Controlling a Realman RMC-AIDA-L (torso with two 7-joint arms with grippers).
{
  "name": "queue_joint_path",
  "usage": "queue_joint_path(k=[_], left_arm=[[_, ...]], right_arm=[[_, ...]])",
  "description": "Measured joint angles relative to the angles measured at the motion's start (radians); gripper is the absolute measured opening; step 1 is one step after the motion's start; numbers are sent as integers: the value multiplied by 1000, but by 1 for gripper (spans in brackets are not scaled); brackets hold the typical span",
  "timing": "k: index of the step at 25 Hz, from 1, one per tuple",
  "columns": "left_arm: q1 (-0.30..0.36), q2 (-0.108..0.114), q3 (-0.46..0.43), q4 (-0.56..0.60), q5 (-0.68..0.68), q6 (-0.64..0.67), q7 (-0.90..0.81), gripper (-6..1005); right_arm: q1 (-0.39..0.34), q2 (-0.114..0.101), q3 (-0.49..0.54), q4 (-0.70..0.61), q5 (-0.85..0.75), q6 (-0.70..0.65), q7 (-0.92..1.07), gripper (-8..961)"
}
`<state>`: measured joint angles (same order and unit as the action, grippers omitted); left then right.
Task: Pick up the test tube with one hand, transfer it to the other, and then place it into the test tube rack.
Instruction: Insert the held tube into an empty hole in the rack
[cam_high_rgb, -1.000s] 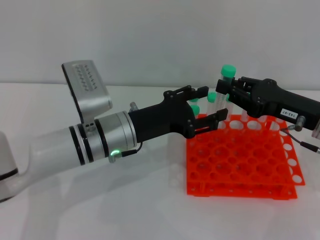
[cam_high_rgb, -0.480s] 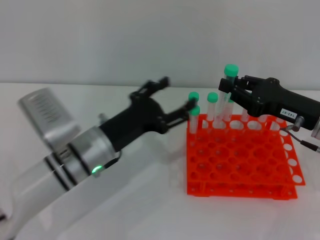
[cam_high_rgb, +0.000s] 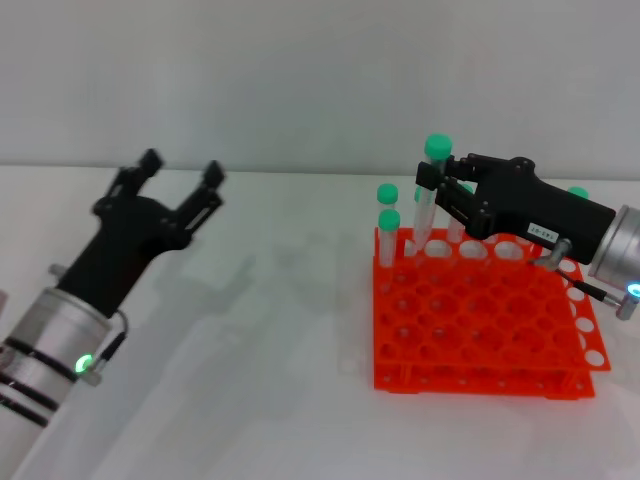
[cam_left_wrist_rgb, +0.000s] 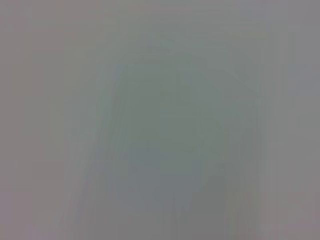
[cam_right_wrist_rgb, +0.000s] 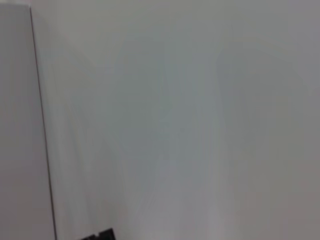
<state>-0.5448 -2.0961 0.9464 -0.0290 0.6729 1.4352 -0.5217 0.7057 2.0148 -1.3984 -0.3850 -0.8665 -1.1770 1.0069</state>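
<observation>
Left gripper (cam_high_rgb: 182, 176): fingers spread, empty, over the white table (cam_high_rgb: 280, 300), well apart from the rack.
Right gripper (cam_high_rgb: 437, 190): clenched on the test tube (cam_high_rgb: 428, 195).
Test tube: nearly upright, green cap topmost, above the rear left holes of the test tube rack (cam_high_rgb: 480, 325).
Other tubes (cam_high_rgb: 388, 235): standing in the rear row.

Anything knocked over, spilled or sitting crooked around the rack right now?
Nothing stands out. The test tube rack sits flat on the table, its tubes upright. The right gripper holds the test tube nearly upright above the rack's back row. The left gripper hangs open, well clear, over the table.
</observation>
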Motion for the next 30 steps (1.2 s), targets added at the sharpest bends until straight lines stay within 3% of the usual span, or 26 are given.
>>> queue_joint_path(k=[6, 11, 21, 30], left_arm=[[64, 2, 0, 7, -106, -1, 1, 891], [75, 2, 0, 0, -129, -3, 1, 892], [71, -2, 0, -7, -127, -23, -5, 891], [68, -2, 1, -16, -123, -24, -6, 891]], right_arm=[[3, 12, -14, -3, 1, 41, -52, 197], [9, 13, -49, 3, 24, 82, -82, 197], [-2, 13, -421, 2, 471, 201, -288, 197], [-7, 13, -533, 8, 645, 262, -392, 197]])
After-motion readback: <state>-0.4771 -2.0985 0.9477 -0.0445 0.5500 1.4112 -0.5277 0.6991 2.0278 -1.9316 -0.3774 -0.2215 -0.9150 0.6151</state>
